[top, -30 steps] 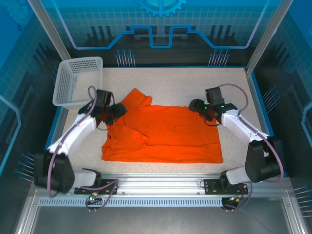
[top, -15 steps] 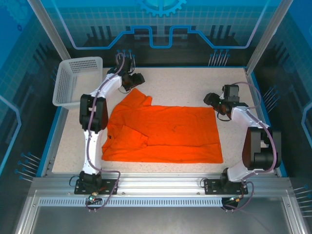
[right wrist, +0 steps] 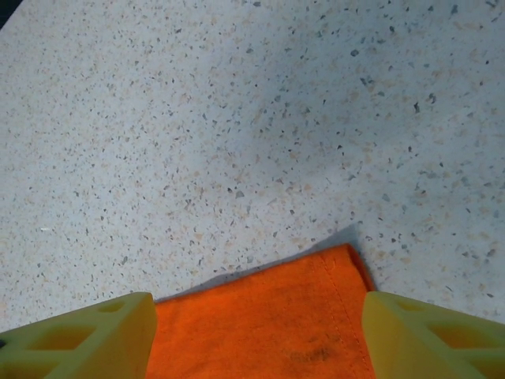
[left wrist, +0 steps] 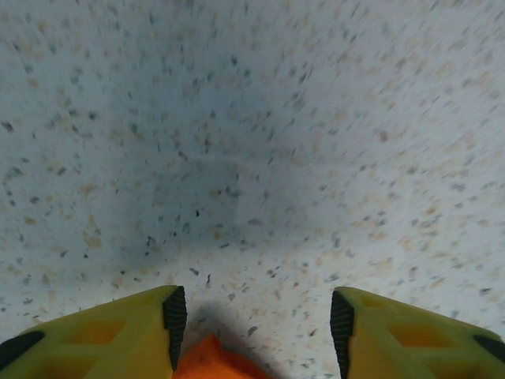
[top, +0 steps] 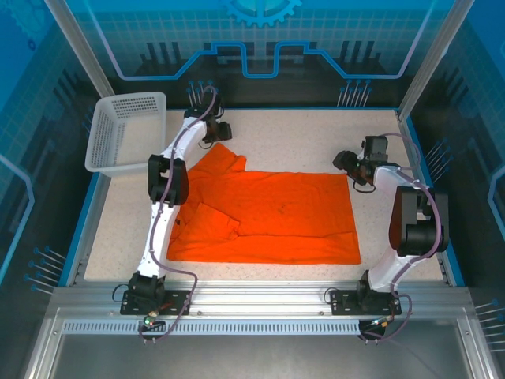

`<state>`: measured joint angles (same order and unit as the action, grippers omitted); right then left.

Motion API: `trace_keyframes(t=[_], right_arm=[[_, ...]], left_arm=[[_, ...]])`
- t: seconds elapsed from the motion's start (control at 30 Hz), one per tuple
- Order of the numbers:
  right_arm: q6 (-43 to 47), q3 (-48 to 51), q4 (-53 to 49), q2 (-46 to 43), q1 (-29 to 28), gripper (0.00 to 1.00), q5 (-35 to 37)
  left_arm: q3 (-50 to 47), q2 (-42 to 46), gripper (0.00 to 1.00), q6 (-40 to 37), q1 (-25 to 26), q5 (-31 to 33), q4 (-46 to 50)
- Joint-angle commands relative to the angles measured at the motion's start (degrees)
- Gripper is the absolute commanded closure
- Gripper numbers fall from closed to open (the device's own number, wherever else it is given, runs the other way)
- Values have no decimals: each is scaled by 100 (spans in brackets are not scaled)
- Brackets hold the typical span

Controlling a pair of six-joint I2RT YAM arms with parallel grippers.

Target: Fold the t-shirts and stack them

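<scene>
Our left gripper (left wrist: 254,316) has its jaws apart with nothing held. It hangs low over the speckled table (left wrist: 252,118), and only a small tip of orange cloth pokes in beside its left yellow finger (left wrist: 118,332). From above, that tip belongs to the part of the orange t-shirt (top: 268,213) that juts toward the far left. The white basket (top: 126,130) stands farther left, apart from the cloth.

Our right gripper (right wrist: 259,320) is likewise spread wide and grips nothing. The far right corner of the shirt lies between its fingers, flat on the table with its hem stitching visible. We cannot tell whether the fingertips touch the cloth.

The shirt lies spread across the middle of the table. It is mostly flat, with a flap turned over on its near left part.

We judge this to be the start of a fold, with both grippers posed at the far corners and neither grasp made yet. The right one looks well placed and needs only to come down and pinch the corner. The left one has little cloth in its span, so it should shift nearer over the fabric before closing. After that, both corners should be lifted together and carried evenly toward the near edge, so the fold does not skew.
</scene>
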<state>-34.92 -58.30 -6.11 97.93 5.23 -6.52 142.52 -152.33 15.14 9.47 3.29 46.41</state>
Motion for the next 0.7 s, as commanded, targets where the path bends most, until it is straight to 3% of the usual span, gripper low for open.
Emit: trace_keyframes(t=[0.0,0.43,0.67], right_arm=[[-24,-44,162,112,83,30,-139],[-84,-95,-180,191,170,30,230],[-165,-51,-181,174,232,30,252]], left_arm=[[-5,-46,48,-225,-25,78,237],[-616,236,52,-265,15,114,123],[-631,230,64,-274,26,130,158]])
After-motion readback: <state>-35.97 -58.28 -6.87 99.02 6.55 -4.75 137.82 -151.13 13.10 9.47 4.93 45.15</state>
